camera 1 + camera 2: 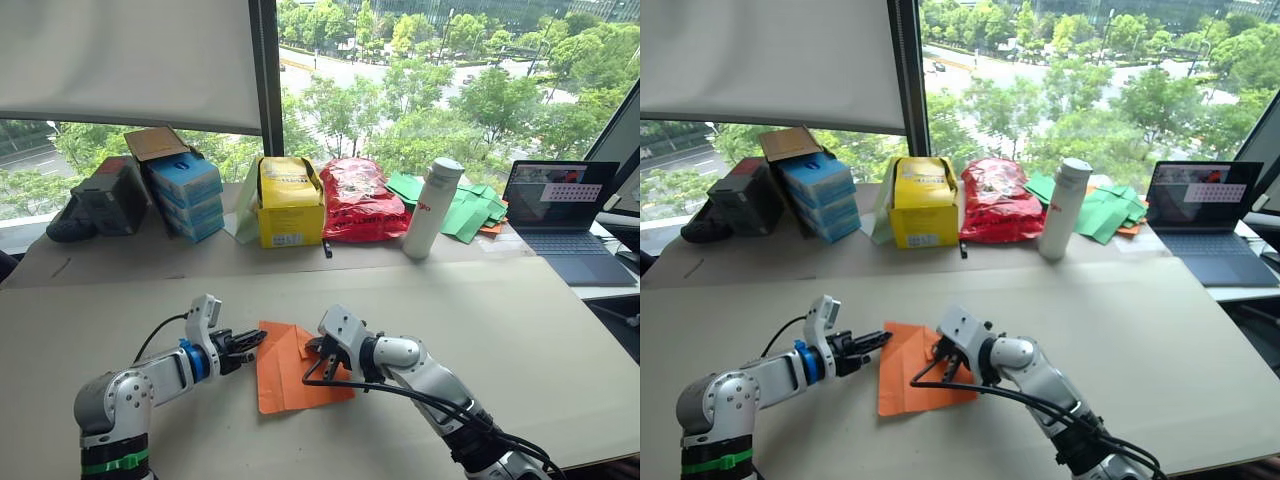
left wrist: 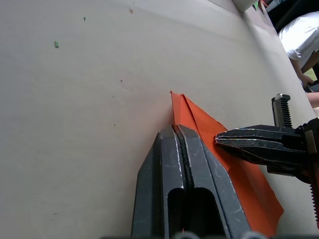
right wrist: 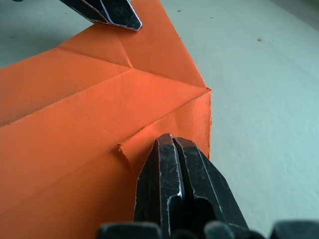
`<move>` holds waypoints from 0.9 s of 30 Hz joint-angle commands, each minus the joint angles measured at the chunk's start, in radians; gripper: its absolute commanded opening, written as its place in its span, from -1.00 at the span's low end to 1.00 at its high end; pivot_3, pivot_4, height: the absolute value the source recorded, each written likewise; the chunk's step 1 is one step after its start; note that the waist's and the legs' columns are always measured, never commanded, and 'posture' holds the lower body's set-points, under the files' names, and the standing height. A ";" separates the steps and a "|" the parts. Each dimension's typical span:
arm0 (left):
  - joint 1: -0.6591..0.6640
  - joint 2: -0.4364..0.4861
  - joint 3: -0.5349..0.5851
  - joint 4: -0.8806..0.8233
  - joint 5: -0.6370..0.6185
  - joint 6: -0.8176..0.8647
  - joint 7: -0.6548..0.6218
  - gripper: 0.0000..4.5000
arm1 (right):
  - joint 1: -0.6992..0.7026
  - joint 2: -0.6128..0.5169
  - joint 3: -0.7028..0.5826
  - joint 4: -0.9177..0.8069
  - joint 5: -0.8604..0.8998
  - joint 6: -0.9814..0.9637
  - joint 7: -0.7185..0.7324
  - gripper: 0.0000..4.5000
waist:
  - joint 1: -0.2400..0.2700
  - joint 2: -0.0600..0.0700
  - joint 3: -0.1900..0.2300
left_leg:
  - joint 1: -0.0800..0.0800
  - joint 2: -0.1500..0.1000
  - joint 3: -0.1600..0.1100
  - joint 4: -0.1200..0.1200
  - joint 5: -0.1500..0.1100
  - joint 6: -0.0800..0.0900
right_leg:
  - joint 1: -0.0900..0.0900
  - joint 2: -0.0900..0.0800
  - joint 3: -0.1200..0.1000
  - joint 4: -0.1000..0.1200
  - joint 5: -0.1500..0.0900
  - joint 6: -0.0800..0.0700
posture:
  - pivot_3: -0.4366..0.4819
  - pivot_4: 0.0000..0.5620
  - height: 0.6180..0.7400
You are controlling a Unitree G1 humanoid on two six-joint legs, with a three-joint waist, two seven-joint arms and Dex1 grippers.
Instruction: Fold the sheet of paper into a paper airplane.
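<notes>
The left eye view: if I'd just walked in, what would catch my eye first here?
Probably the bright orange sheet of paper, creased and partly folded, lying on the pale table near its front edge. The left gripper meets its left edge and the right gripper presses on its right part, both with fingers together. Behind them, a yellow box and a red bag stand by the window.

sheet of paper [image 1: 290, 375] – bright orange | box [image 1: 290, 205] – yellow | bag [image 1: 358, 200] – red | bottle [image 1: 431, 208] white
</notes>
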 commanded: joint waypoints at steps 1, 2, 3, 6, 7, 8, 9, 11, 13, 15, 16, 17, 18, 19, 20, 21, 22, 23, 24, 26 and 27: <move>-0.016 0.027 -0.029 -0.044 -0.014 -0.060 -0.022 -0.99 | -0.002 0.005 0.000 0.014 -0.011 0.032 -0.004 -1.00 | 0.000 0.000 0.000 | 0.000 0.000 0.000 0.000 0.000 0.000 | 0.000 0.000 0.000 0.000 0.000 0.000 | -0.05 -0.47 1.00; -0.012 0.038 -0.049 -0.058 -0.003 -0.087 -0.034 -0.99 | -0.003 0.007 -0.004 0.014 -0.011 0.032 -0.007 -1.00 | 0.000 0.000 0.000 | 0.000 0.000 0.000 0.000 0.000 0.000 | 0.000 0.000 0.000 0.000 0.000 0.000 | -0.05 -0.47 1.00; -0.004 0.058 -0.079 -0.073 0.016 -0.127 -0.051 -0.99 | -0.004 0.009 -0.007 0.014 -0.010 0.034 -0.011 -1.00 | 0.000 0.000 0.000 | 0.000 0.000 0.000 0.000 0.000 0.000 | 0.000 0.000 0.000 0.000 0.000 0.000 | -0.05 -0.47 1.00; 0.028 0.156 -0.230 -0.110 0.157 -0.338 -0.120 -0.99 | -0.009 0.027 -0.032 0.014 0.003 0.038 -0.027 -1.00 | -0.002 0.000 0.000 | 0.000 0.000 0.000 -0.001 0.000 -0.001 | -0.001 -0.001 0.000 0.000 0.000 -0.001 | -0.05 -0.47 1.00; 0.034 0.176 -0.260 -0.112 0.184 -0.389 -0.137 -0.99 | -0.010 0.032 -0.038 0.013 0.008 0.040 -0.031 -1.00 | -0.002 0.000 0.000 | 0.000 0.000 0.000 -0.002 0.000 -0.001 | -0.001 -0.002 0.000 0.000 0.000 -0.001 | -0.05 -0.47 1.00; 0.038 0.187 -0.276 -0.109 0.198 -0.421 -0.148 -0.99 | -0.010 0.035 -0.043 0.012 0.011 0.042 -0.031 -1.00 | -0.001 0.001 0.000 | 0.000 0.000 0.000 -0.002 0.000 -0.001 | -0.001 -0.002 0.000 0.000 0.000 -0.001 | -0.05 -0.47 1.00; 0.042 0.205 -0.304 -0.107 0.233 -0.482 -0.166 -0.99 | -0.010 0.042 -0.050 0.009 0.016 0.042 -0.033 -1.00 | 0.000 0.001 0.000 | -0.001 0.000 0.000 -0.002 0.000 -0.001 | -0.002 -0.002 0.000 0.000 0.000 -0.002 | -0.05 -0.47 1.00; 0.056 0.272 -0.411 -0.100 0.365 -0.676 -0.227 -0.99 | -0.014 0.054 -0.061 0.008 0.020 0.042 -0.039 -1.00 | -0.001 0.001 0.001 | -0.002 0.000 0.000 -0.002 0.000 -0.001 | -0.003 -0.003 0.000 0.000 -0.001 -0.002 | -0.05 -0.47 1.00; 0.070 0.303 -0.473 -0.085 0.436 -0.798 -0.264 -0.99 | -0.018 0.063 -0.064 0.014 0.018 0.042 -0.046 -1.00 | -0.001 0.001 0.001 | -0.004 0.000 0.000 -0.003 0.000 -0.001 | -0.006 -0.003 0.000 0.000 -0.001 -0.002 | -0.05 -0.47 1.00; 0.076 0.303 -0.489 -0.070 0.450 -0.848 -0.280 -0.99 | -0.021 0.072 -0.069 0.020 0.019 0.041 -0.058 -1.00 | -0.001 0.001 0.001 | -0.009 0.000 0.000 -0.003 0.000 -0.001 | -0.011 -0.004 0.000 0.000 -0.001 -0.002 | -0.05 -0.47 1.00; 0.079 0.308 -0.505 -0.059 0.469 -0.875 -0.289 -0.99 | -0.023 0.079 -0.074 0.025 0.019 0.041 -0.067 -1.00 | -0.001 0.001 0.001 | -0.010 0.000 0.000 -0.002 0.001 -0.001 | -0.012 -0.004 0.000 0.000 -0.001 -0.002 | -0.05 -0.47 1.00; 0.079 0.312 -0.521 -0.045 0.494 -0.906 -0.296 -0.99 | -0.027 0.084 -0.076 0.031 0.017 0.039 -0.073 -1.00 | -0.001 0.001 0.001 | -0.012 0.000 0.000 -0.002 0.001 -0.001 | -0.014 -0.004 -0.001 0.001 0.000 -0.002 | -0.05 -0.47 1.00; 0.081 0.318 -0.542 -0.029 0.523 -0.944 -0.303 -0.99 | -0.029 0.090 -0.078 0.038 0.015 0.035 -0.080 -1.00 | -0.001 0.002 0.001 | -0.012 0.000 0.001 -0.002 0.001 -0.001 | -0.014 -0.004 -0.001 0.001 0.000 -0.002 | -0.05 -0.47 1.00; 0.081 0.321 -0.559 -0.012 0.551 -0.980 -0.309 -0.99 | -0.031 0.097 -0.082 0.044 0.015 0.031 -0.087 -1.00 | -0.001 0.002 0.001 | -0.012 0.000 0.000 -0.002 0.001 -0.001 | -0.014 -0.004 -0.001 0.001 -0.001 -0.002 | -0.05 -0.47 1.00; 0.079 0.323 -0.575 0.004 0.575 -1.013 -0.316 -0.99 | -0.034 0.104 -0.084 0.051 0.012 0.026 -0.097 -1.00 | -0.001 0.002 0.001 | -0.012 0.000 0.001 -0.002 0.001 -0.001 | -0.014 -0.004 -0.002 0.001 -0.001 -0.002 | -0.05 -0.47 1.00; 0.078 0.325 -0.588 0.015 0.593 -1.043 -0.325 -0.99 | -0.035 0.110 -0.086 0.058 0.007 0.020 -0.106 -1.00 | 0.000 0.002 0.001 | -0.012 0.000 0.001 -0.002 0.001 -0.001 | -0.014 -0.004 -0.002 0.001 -0.001 -0.002 | -0.05 -0.47 1.00; 0.078 0.327 -0.596 0.024 0.607 -1.066 -0.333 -0.99 | -0.037 0.116 -0.088 0.063 0.005 0.015 -0.114 -1.00 | 0.000 0.002 0.001 | -0.012 0.000 0.001 -0.002 0.001 -0.001 | -0.013 -0.003 -0.002 0.001 -0.001 -0.002 | -0.05 -0.47 1.00; 0.079 0.330 -0.601 0.029 0.616 -1.082 -0.342 -0.99 | -0.038 0.121 -0.090 0.068 0.003 0.010 -0.121 -1.00 | 0.001 0.002 0.001 | -0.012 0.000 0.001 -0.002 0.001 -0.001 | -0.013 -0.003 -0.002 0.001 -0.001 -0.002 | -0.05 -0.47 1.00; 0.082 0.334 -0.604 0.034 0.625 -1.096 -0.349 -0.99 | -0.040 0.127 -0.093 0.073 -0.001 0.001 -0.130 -1.00 | 0.001 0.002 0.001 | -0.012 0.000 0.001 -0.002 0.001 -0.001 | -0.013 -0.003 -0.002 0.001 -0.001 -0.002 | -0.05 -0.47 1.00; 0.087 0.340 -0.609 0.045 0.639 -1.123 -0.364 -0.99 | -0.044 0.138 -0.100 0.081 -0.004 -0.015 -0.149 -1.00 | 0.000 0.002 0.001 | -0.012 0.000 0.001 -0.002 0.001 0.000 | -0.013 -0.003 -0.002 0.001 -0.001 -0.002 | -0.05 -0.47 1.00; 0.089 0.341 -0.610 0.050 0.644 -1.131 -0.371 -0.99 | -0.045 0.143 -0.101 0.084 -0.007 -0.029 -0.157 -1.00 | 0.000 0.002 0.001 | -0.012 0.000 0.001 -0.002 0.001 0.000 | -0.013 -0.003 -0.003 0.001 -0.001 -0.002 | -0.05 -0.47 1.00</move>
